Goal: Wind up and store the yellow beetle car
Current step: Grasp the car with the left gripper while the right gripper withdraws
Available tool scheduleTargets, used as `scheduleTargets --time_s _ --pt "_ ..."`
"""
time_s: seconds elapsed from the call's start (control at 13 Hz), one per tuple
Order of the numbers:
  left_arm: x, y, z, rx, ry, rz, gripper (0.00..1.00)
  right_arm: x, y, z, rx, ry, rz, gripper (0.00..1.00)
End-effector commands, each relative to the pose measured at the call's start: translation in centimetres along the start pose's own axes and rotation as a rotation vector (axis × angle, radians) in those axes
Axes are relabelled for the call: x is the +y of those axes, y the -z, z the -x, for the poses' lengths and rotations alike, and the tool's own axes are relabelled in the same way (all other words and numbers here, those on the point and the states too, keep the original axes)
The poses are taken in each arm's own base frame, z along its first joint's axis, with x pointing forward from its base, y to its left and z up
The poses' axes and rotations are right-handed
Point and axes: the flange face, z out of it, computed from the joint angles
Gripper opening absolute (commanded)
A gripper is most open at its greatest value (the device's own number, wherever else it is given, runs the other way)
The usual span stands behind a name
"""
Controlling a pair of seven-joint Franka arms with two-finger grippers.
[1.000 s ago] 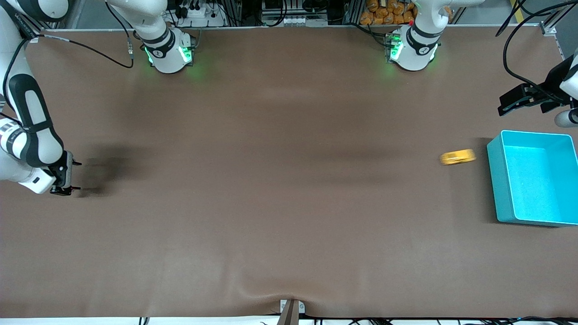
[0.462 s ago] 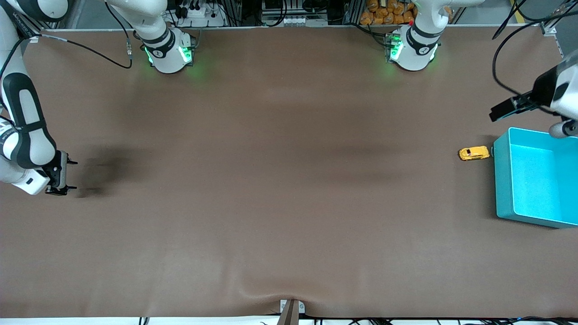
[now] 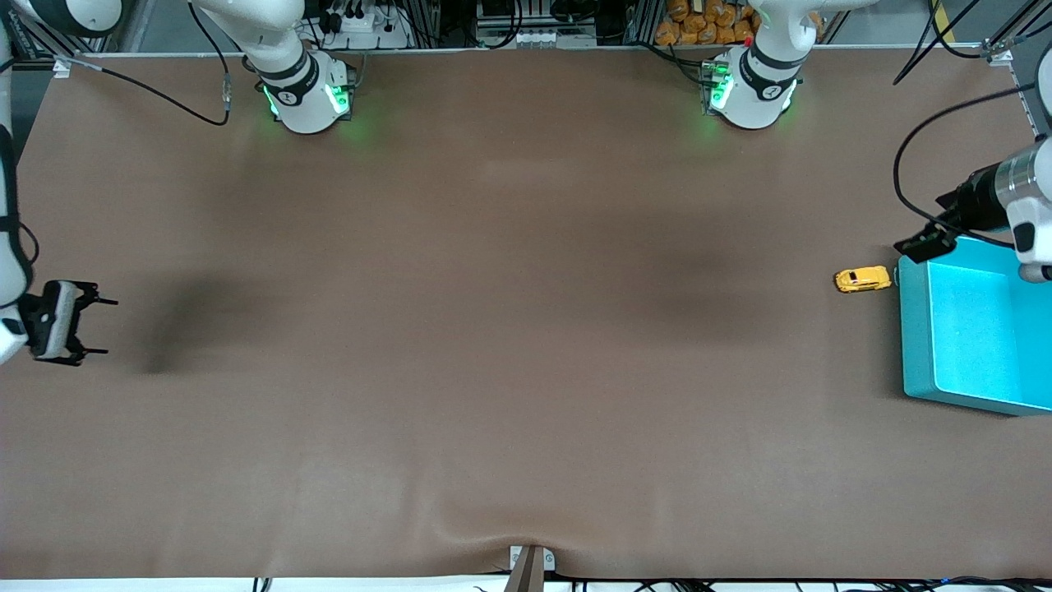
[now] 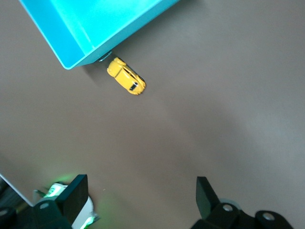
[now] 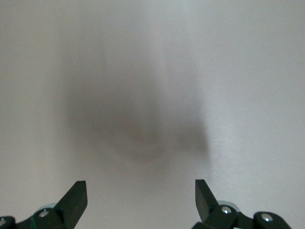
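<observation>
The yellow beetle car (image 3: 863,279) stands on the brown table with its nose against the outer wall of the turquoise bin (image 3: 916,345), at the left arm's end. In the left wrist view the car (image 4: 126,82) sits beside the corner of the bin (image 4: 95,28). My left gripper (image 4: 143,183) hangs open and empty high over the table near that corner, well clear of the car. At the right arm's end of the table my right gripper (image 3: 103,326) is open too. The right wrist view has only bare table between its fingers (image 5: 76,195).
The two arm bases (image 3: 308,94) (image 3: 752,90) glow green along the table's edge by the robots. A black cable (image 3: 164,94) lies near the right arm's base. A small bracket (image 3: 530,563) sits at the table's edge nearest the front camera.
The car rolled toward the bin and stopped against its wall; the bin shifted slightly. The left gripper swung toward the bin's corner. The right gripper drew back toward its end of the table.
</observation>
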Motion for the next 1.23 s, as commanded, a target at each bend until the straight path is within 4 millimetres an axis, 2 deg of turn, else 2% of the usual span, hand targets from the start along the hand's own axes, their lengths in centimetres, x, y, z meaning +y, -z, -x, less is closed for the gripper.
scheduleTargets --time_s 0.0,0.08,0.31,0.46,0.62,0.69,0.77,0.85,0.92,1.15 --pt "-1.0 -4.3 -0.6 0.028 0.132 0.011 1.00 -0.2 5.8 -3.2 0.021 -0.135 0.072 1.00" --pt "-0.9 -6.2 -1.0 0.038 0.162 0.024 1.00 -0.3 7.3 -4.9 0.024 -0.168 0.079 1.00" --pt "-2.2 -11.7 -4.0 0.080 0.263 0.071 1.00 -0.5 11.9 -10.0 0.031 -0.316 0.055 1.00" --pt "-3.3 -14.5 -6.5 0.089 0.331 0.099 1.00 -0.7 15.1 -14.7 0.028 -0.409 0.059 1.00" --pt "-2.8 -17.8 -7.9 0.075 0.387 0.093 1.00 -1.2 16.8 -18.5 0.028 -0.517 0.083 1.00" --pt "-2.8 -19.0 -8.5 0.070 0.411 0.092 1.00 -1.3 16.9 -20.8 0.028 -0.556 0.084 1.00" --pt "-2.7 -20.0 -8.7 0.061 0.438 0.085 1.00 -1.8 18.0 -22.8 0.031 -0.603 0.102 1.00" --pt "-2.4 -20.8 -9.0 0.062 0.481 0.090 1.00 -3.0 19.6 -25.5 0.034 -0.648 0.127 1.00" --pt "-2.1 -21.7 -9.3 0.063 0.511 0.096 1.00 -4.0 20.3 -27.8 0.032 -0.713 0.124 1.00" --pt "-1.6 -23.9 -9.6 0.054 0.547 0.090 1.00 -8.9 23.8 -34.2 0.013 -0.944 0.152 1.00"
